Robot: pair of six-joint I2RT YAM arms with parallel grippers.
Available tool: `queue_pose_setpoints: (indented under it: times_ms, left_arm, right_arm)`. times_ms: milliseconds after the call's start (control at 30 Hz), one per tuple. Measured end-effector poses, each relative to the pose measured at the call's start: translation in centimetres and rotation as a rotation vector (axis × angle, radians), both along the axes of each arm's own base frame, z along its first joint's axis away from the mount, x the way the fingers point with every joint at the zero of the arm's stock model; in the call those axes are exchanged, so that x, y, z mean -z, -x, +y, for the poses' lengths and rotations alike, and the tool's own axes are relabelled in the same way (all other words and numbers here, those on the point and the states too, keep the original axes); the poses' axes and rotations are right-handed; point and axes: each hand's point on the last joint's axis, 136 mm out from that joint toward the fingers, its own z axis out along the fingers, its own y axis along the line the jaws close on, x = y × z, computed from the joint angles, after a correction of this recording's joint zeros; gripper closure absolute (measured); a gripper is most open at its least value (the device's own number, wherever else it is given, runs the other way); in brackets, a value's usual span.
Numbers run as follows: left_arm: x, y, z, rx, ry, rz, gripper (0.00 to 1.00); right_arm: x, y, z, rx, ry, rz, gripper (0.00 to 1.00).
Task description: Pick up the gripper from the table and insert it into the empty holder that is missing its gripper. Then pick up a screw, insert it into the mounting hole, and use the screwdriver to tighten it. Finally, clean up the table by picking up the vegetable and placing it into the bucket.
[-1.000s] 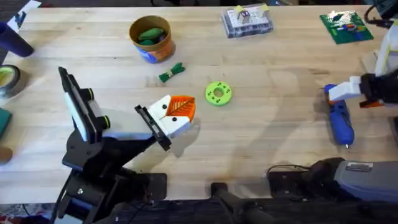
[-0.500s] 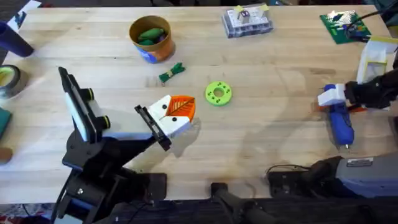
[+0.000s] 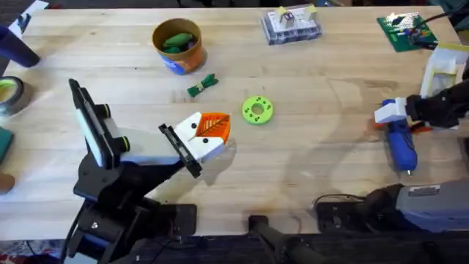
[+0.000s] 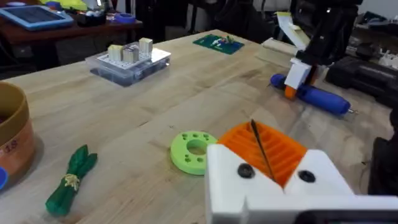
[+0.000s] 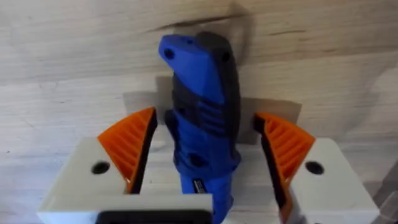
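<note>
Overhead: the blue screwdriver [image 3: 400, 144] lies at the table's [image 3: 308, 169] right side, under the right gripper [image 3: 401, 117].

Right wrist: orange pads [image 5: 130, 146] stand spread astride the rigid, smooth body; grip mid-barrel.

Left wrist: left gripper [image 4: 273, 165] jaws are shut.

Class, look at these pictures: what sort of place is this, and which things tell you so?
Probably a robotics lab or workshop: a wooden workbench, a blue screwdriver, a green circuit board and a clear box of parts.
</note>
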Motion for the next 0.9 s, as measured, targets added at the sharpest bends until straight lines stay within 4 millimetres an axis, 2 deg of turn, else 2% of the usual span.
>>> queue_pose_setpoints:
  times_ms: [400, 467, 500, 567, 700, 767, 900]
  left_arm:
    - [0.00, 0.00, 0.00, 0.000, 0.000, 0.000, 0.986]
    - [0.00, 0.00, 0.00, 0.000, 0.000, 0.000, 0.986]
    - [0.00, 0.00, 0.00, 0.000, 0.000, 0.000, 0.986]
    - [0.00, 0.00, 0.00, 0.000, 0.000, 0.000, 0.986]
    - [0.00, 0.00, 0.00, 0.000, 0.000, 0.000, 0.986]
    - [0.00, 0.00, 0.00, 0.000, 0.000, 0.000, 0.986]
    - [0.00, 0.00, 0.00, 0.000, 0.000, 0.000, 0.986]
  right_arm:
    - [-0.06, -0.18, -0.04, 0.010, -0.001, -0.007, 0.046]
    - [-0.15, -0.25, -0.23, 0.012, 0.007, -0.008, 0.190]
    - [-0.18, -0.35, -0.33, 0.014, 0.007, -0.011, 0.294]
    - [-0.16, -0.56, -0.42, 0.015, 0.004, -0.013, 0.562]
    - [-0.03, -0.75, -0.41, 0.010, -0.005, -0.013, 0.903]
    - [0.00, -0.80, -0.36, 0.011, -0.009, -0.014, 0.978]
    - [-0.15, -0.74, -0.06, 0.011, -0.027, -0.008, 0.976]
